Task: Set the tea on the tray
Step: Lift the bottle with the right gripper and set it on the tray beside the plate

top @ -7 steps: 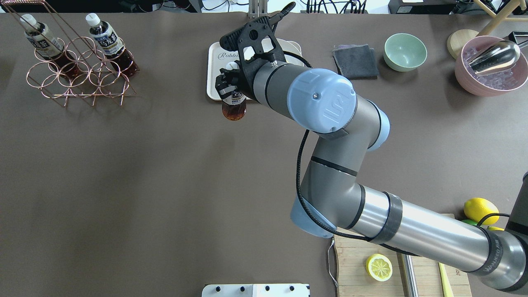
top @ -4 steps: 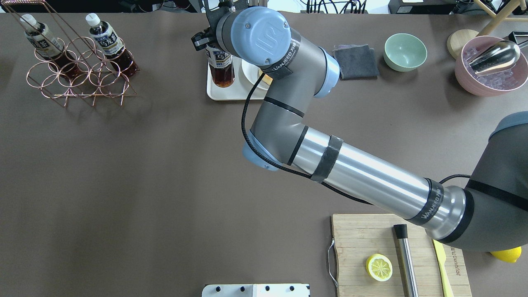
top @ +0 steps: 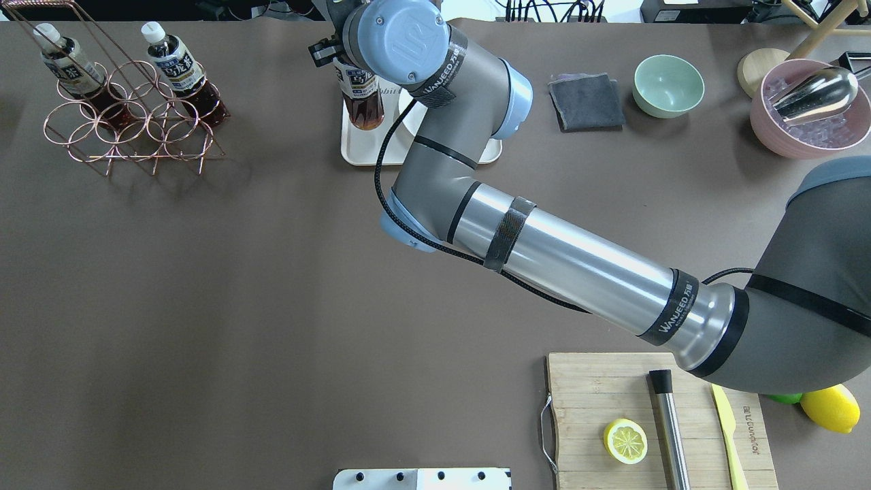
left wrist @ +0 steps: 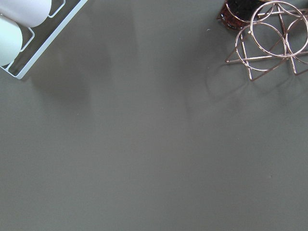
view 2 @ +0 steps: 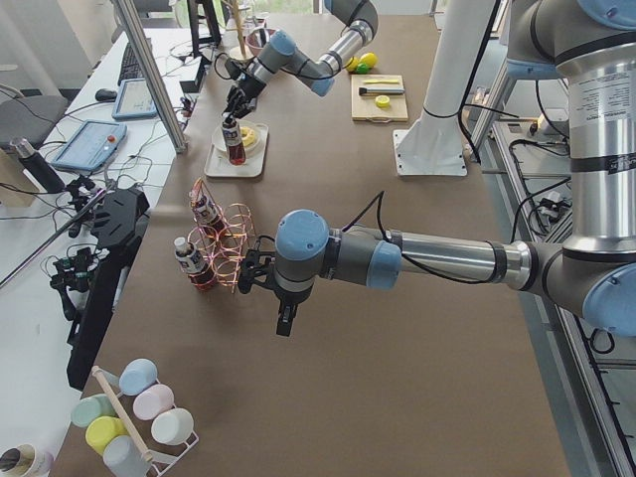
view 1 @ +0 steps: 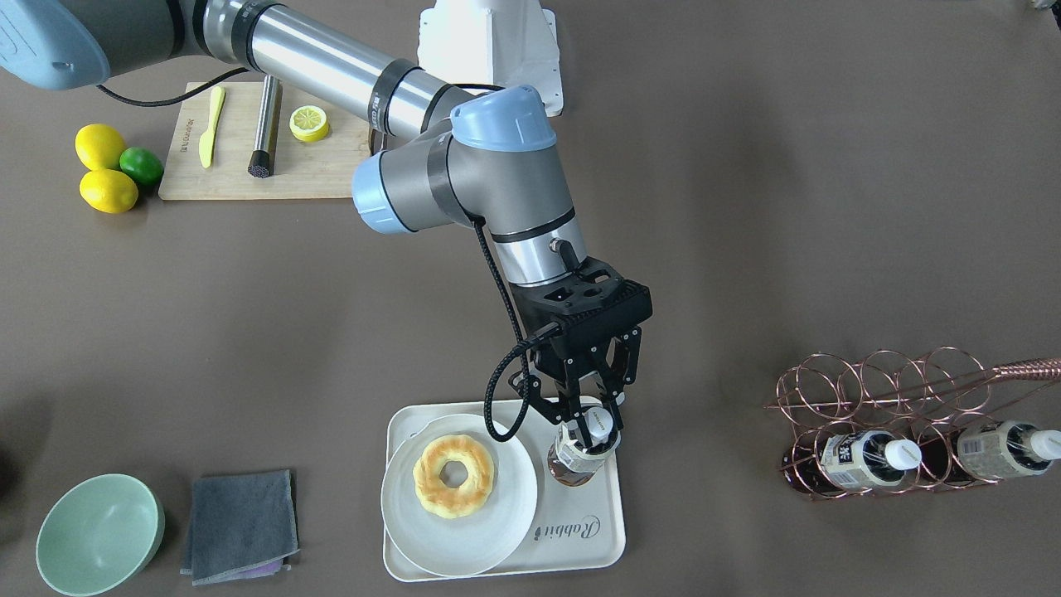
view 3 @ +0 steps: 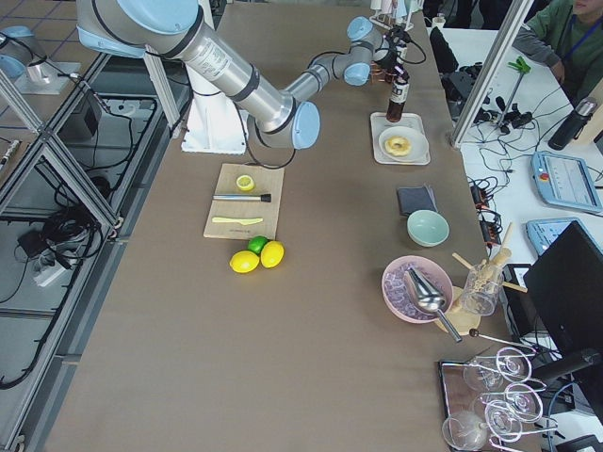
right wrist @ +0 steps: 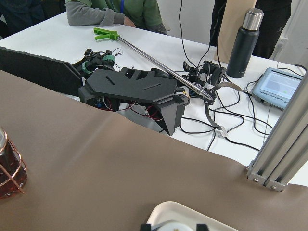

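The tea (view 1: 574,458) is a small bottle of dark drink with a white cap. It stands upright over the left end of the off-white tray (view 1: 580,543), next to the "Rabbit" word. My right gripper (view 1: 590,421) is shut on its neck from above. I cannot tell whether its base rests on the tray. In the overhead view the tea (top: 361,97) shows beside my right wrist, over the tray (top: 360,151). My left gripper (view 2: 285,320) shows only in the exterior left view, near the rack, and it is open.
A round white plate (view 1: 464,543) with a doughnut (view 1: 453,475) fills the tray's other half. A copper wire rack (top: 129,122) at the far left holds two alike bottles (top: 175,67). A grey cloth (top: 586,101), green bowl (top: 668,85) and pink bowl (top: 810,109) lie to the right.
My right arm has shifted its wrist across and a little down. The tea went from the tray's near edge to farther back over the tray.
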Tool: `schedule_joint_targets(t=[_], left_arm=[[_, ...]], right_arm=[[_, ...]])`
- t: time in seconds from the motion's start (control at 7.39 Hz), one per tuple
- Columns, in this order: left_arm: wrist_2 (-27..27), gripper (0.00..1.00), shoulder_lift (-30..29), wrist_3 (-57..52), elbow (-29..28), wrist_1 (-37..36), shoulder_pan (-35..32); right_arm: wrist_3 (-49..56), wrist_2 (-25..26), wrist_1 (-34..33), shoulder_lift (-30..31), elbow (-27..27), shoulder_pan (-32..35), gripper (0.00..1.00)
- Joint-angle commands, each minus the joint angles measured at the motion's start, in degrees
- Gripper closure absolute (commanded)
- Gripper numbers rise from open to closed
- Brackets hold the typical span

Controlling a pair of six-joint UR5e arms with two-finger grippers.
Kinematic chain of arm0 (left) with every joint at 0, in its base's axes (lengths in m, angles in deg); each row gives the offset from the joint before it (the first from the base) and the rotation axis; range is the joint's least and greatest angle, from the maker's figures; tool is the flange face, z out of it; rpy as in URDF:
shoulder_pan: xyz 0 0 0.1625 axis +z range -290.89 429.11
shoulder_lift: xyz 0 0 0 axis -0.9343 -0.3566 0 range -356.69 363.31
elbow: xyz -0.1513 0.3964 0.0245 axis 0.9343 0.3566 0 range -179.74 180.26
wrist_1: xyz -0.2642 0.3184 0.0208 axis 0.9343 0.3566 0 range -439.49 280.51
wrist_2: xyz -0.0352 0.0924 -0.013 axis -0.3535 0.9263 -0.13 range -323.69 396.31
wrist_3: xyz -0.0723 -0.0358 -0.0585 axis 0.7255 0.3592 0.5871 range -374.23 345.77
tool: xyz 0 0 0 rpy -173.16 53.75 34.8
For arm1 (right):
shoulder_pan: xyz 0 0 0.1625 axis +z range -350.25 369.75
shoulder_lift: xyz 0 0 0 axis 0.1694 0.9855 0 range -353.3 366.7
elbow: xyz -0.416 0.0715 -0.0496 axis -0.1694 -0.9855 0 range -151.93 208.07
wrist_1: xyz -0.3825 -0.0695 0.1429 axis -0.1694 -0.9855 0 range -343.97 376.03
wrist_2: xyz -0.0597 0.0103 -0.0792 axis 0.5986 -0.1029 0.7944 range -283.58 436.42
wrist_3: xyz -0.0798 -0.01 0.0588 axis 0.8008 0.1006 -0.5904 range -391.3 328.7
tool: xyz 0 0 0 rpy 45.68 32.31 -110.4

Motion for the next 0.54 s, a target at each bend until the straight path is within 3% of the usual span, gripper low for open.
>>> schedule_joint_targets(t=[0.0, 0.41], left_arm=[[0.0, 0.02, -0.1, -0.1, 0.1, 0.0, -0.1], [0.0, 0.02, -0.1, -0.1, 0.5, 0.1, -0.1]], right_arm=[[0.0, 0.2, 4.7, 0.3, -3.2, -0.1, 1.0], [0.0, 0.3, 7.6, 0.4, -4.9, -0.4, 1.0]])
